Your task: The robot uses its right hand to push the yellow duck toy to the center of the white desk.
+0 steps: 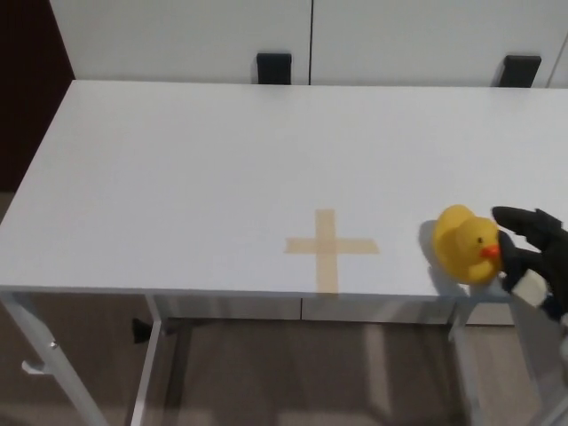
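The yellow duck toy with an orange beak stands near the front edge of the white desk, to the right of a tan tape cross. My right hand, black, comes in from the right edge with its fingers spread, and it touches the duck's beak side. It holds nothing. My left hand does not show.
Two black brackets sit on the white wall behind the desk. The desk's front edge runs just below the duck. White desk legs and a beige floor show underneath.
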